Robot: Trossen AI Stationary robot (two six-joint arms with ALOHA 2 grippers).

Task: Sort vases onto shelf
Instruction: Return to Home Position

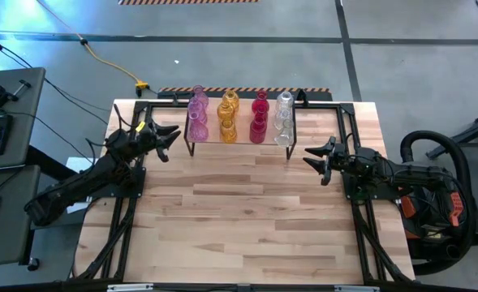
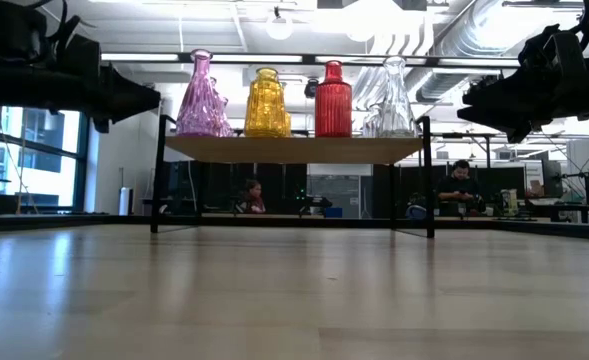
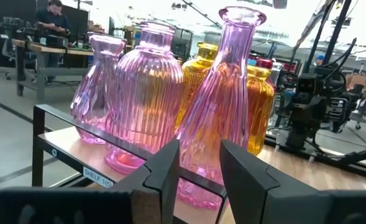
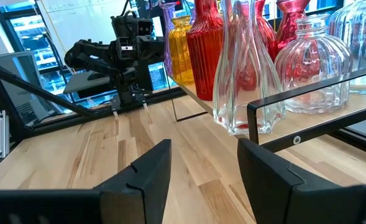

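Left gripper (image 1: 170,136) just off shelf (image 1: 243,123) left end, claw part open, holding nothing. Shelf at far side of table (image 1: 239,219), carrying rows: pink vases (image 1: 197,118), yellow vases (image 1: 228,118), red vases (image 1: 259,118), clear vases (image 1: 283,118). Right gripper (image 1: 312,156) near right end, claw open, holding nothing.

Both arms are matte black, built of blocky jointed segments. The left arm (image 1: 84,182) carries a small yellow patch (image 1: 144,126) near its wrist, at about 10 o'clock on the table. The right arm (image 1: 401,174), at 3 o'clock, has a thick black cable loop (image 1: 421,139) beside it. The left gripper (image 3: 198,155) has flat, dark, chamfered fingers (image 3: 167,171) with a tan pad (image 3: 146,205) behind them. The right gripper (image 4: 201,152) has wedge-shaped black fingers with stepped inner edges.
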